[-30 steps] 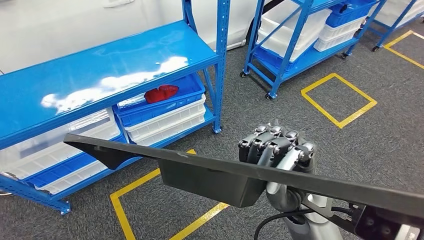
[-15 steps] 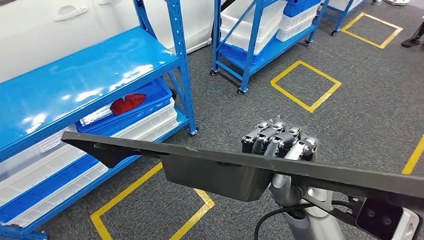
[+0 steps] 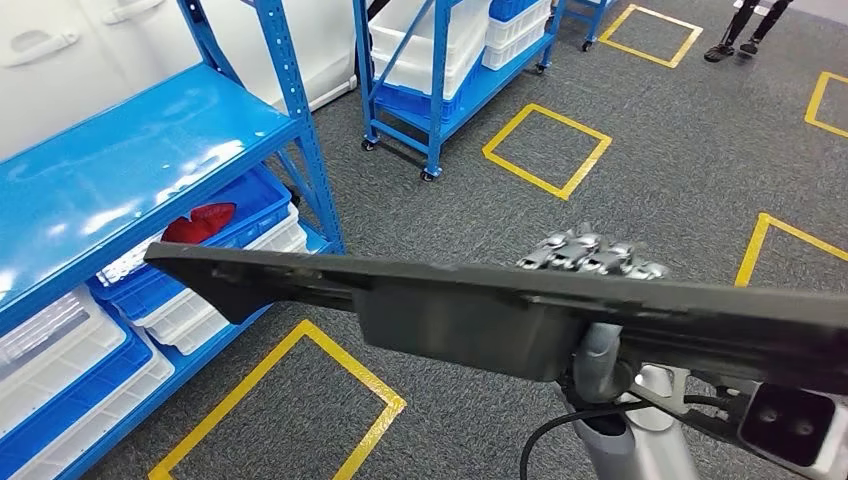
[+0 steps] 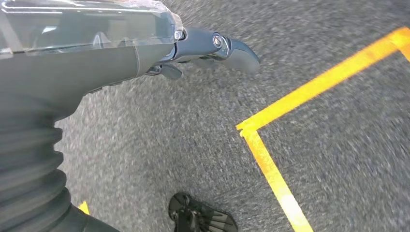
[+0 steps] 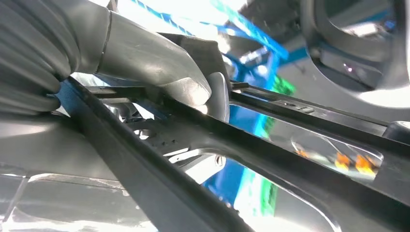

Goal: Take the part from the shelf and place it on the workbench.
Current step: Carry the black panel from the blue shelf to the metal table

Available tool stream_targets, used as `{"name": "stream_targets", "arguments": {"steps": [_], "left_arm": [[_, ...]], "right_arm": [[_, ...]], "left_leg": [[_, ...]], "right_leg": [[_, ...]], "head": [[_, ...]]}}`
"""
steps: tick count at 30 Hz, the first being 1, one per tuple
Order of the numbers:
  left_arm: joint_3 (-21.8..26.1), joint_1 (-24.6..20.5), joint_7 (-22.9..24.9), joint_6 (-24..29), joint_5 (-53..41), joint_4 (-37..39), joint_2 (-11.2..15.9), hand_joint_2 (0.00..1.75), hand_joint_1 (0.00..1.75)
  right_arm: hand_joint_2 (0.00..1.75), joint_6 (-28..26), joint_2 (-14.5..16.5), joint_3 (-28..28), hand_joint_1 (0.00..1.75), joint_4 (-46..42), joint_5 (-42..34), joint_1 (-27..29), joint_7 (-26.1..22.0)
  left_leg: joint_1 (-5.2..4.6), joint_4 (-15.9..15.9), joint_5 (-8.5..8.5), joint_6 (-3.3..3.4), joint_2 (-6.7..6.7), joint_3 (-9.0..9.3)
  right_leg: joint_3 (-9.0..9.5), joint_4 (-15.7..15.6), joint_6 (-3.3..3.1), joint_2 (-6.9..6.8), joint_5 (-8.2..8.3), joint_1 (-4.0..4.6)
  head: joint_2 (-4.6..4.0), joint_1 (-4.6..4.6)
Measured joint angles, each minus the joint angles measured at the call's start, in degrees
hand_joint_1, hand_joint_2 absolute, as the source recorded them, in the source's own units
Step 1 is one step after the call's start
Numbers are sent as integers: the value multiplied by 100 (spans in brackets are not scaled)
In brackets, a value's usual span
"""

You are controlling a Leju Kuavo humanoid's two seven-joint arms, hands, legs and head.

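Carrying: from my remote station I see the right hand (image 3: 592, 256) gripping a long dark part (image 3: 440, 305) and holding it crosswise in the air above the floor.
Part: a flat, matte, charcoal-black panel with a boxy block on its underside just beside the hand; one end tapers to a point far out from the hand towards the shelf side.
Surface: the right wrist view shows the part (image 5: 270, 145) as thin ribbed black bars with small holes and a slot.
Right hand: its fingers curl over the part's far edge, knuckles showing above it, and its thick grey thumb (image 5: 183, 84) presses against the bar from the other side; the silver forearm rises to the part from below.
Left hand: the left hand (image 4: 212, 50) hangs over the floor, one dark finger out straight with nothing in it; I cannot tell how the rest lies.
Floor: grey speckled carpet (image 3: 650, 150) with yellow taped squares (image 3: 545, 148) beyond the hand.
Shelf: glossy blue steel shelf (image 3: 130, 170), well apart from the hand, holding blue and white bins (image 3: 200, 290) and a red item (image 3: 195, 222).
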Motion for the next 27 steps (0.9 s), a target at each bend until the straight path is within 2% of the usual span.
{"name": "stream_targets", "arguments": {"steps": [1, 2, 4, 5, 7, 8, 9, 10, 11, 12, 13, 15, 16, 17, 18, 19, 20, 22, 23, 24, 25, 26, 27], "left_arm": [[0, 0, 4, -36, -18, -1, 22, 175, 0], [0, 1, -1, -78, -34, -1, 43, 175, 0], [-3, -11, -38, -172, -71, -1, 78, 175, 0], [-6, -22, -62, -222, -89, -1, 91, 175, 0], [-15, -34, -94, -303, -131, -1, 105, 175, 0], [-18, -30, -99, -332, -145, -1, 109, 175, 0], [-20, -19, -100, -352, -156, -1, 109, 175, 0], [-20, -9, -101, -364, -161, -1, 109, 175, 0], [-20, -3, -106, -373, -162, -1, 109, 175, 0], [-21, -4, -117, -379, -161, -1, 109, 175, 0], [-21, -9, -131, -384, -161, -1, 109, 175, 0], [-26, -18, -154, -396, -168, -1, 111, 175, 0], [-32, -21, -153, -402, -175, 0, 111, 175, 0], [-40, -22, -144, -406, -182, 1, 110, 175, 0], [-49, -26, -127, -407, -192, 1, 107, 175, 0], [-58, -31, -104, -403, -203, 1, 96, 175, 0], [-69, -38, -80, -398, -215, 1, 81, 175, 0], [-97, -41, -36, -378, -240, 1, 39, 175, 0], [-111, -31, -16, -365, -253, 1, 18, 175, 0], [-122, -16, 5, -351, -265, 1, -1, 175, 0], [-130, -5, 22, -337, -274, 1, -18, 175, 0], [-137, 0, 36, -325, -282, 1, -39, 175, 0], [-142, -3, 43, -314, -285, 1, -59, 175, 0]], "right_arm": [[175, 68, -6, -125, 175, -17, -74, 0, 22], [175, 144, -9, -247, 175, -37, -123, 12, 51], [175, 283, -10, -470, 175, -78, -115, 76, 98], [175, 342, -10, -569, 175, -101, -71, 116, 104], [175, 415, -4, -721, 175, -131, 38, 181, 67], [175, 440, 0, -781, 175, -137, 83, 217, 37], [175, 459, 4, -833, 175, -137, 109, 259, 14], [175, 483, 7, -880, 175, -136, 121, 304, -2], [175, 510, 8, -918, 175, -135, 120, 338, -9], [175, 538, 8, -947, 175, -133, 116, 358, -12], [175, 560, 8, -968, 175, -133, 117, 365, -15], [175, 580, 8, -994, 175, -133, 150, 362, -14], [175, 578, 9, -1000, 175, -133, 175, 362, -5], [175, 575, 9, -1003, 175, -134, 195, 366, 7], [175, 571, 10, -1007, 175, -138, 207, 375, 26], [175, 564, 10, -1010, 175, -149, 210, 389, 53], [175, 557, 10, -1013, 175, -165, 211, 406, 83], [175, 536, 10, -1018, 175, -198, 210, 423, 142], [175, 528, 10, -1018, 175, -207, 211, 433, 161], [175, 522, 10, -1017, 175, -209, 211, 443, 174], [175, 517, 11, -1015, 175, -208, 212, 461, 184], [175, 513, 11, -1012, 175, -207, 215, 480, 197], [175, 510, 11, -1008, 175, -206, 224, 493, 212]], "left_leg": [[-12, 7, -17, -33, 47, 12], [-23, 7, -31, -69, 95, 25], [-19, -4, -56, -141, 193, 53], [-7, 32, -104, -173, 151, 58], [21, 403, -357, -205, -101, -80], [25, 765, -549, -211, -258, -237], [24, 1174, -729, -212, -349, -434], [20, 1508, -836, -211, -392, -607], [15, 1667, -833, -202, -414, -706], [14, 1591, -706, -184, -429, -700], [11, 1300, -489, -153, -463, -591], [9, 521, -82, -69, -721, -287], [4, 252, 11, -42, -850, -176], [-7, 109, 33, -23, -943, -121], [-18, 68, 21, -13, -945, -100], [-21, 32, 29, -2, -887, -77], [-15, -9, 48, 20, -822, -52], [10, -91, 83, 69, -670, 4], [7, -107, 86, 81, -589, 20], [4, -106, 78, 90, -509, 24], [1, -101, 70, 89, -430, 23], [-1, -95, 60, 85, -350, 23], [-1, -88, 48, 78, -277, 25]], "right_leg": [[105, -205, -41, -72, 41, 24], [127, -269, -86, -82, 28, 51], [118, -281, -165, 54, 47, 55], [127, -302, -202, 120, 59, 45], [151, -345, -276, 236, 86, 18], [153, -350, -297, 297, 88, 27], [151, -348, -316, 365, 88, 38], [152, -346, -324, 444, 86, 52], [153, -341, -328, 530, 86, 67], [158, -332, -331, 615, 84, 82], [165, -323, -331, 698, 82, 94], [163, -299, -318, 840, 79, 101], [145, -289, -295, 907, 83, 88], [119, -283, -261, 971, 90, 67], [95, -285, -217, 1042, 104, 49], [81, -296, -173, 1104, 118, 33], [74, -286, -139, 1061, 114, 34], [-58, -14, -83, 748, -58, 58], [-214, 302, -63, 550, -229, 55], [-414, 687, -40, 429, -415, 45], [-595, 1034, -18, 381, -543, 25], [-704, 1242, -1, 353, -581, 5], [-694, 1226, 10, 330, -512, -10]], "head": [[0, 0], [0, 0], [0, -1], [0, -1], [-1, -1], [-1, -1], [0, -1], [0, -1], [0, -1], [0, -1], [-1, 0], [-1, 0], [-1, 0], [0, 0], [0, 0], [0, -1], [0, -1], [1, -1], [0, -1], [0, 0], [0, 0], [0, 0], [1, 0]]}}
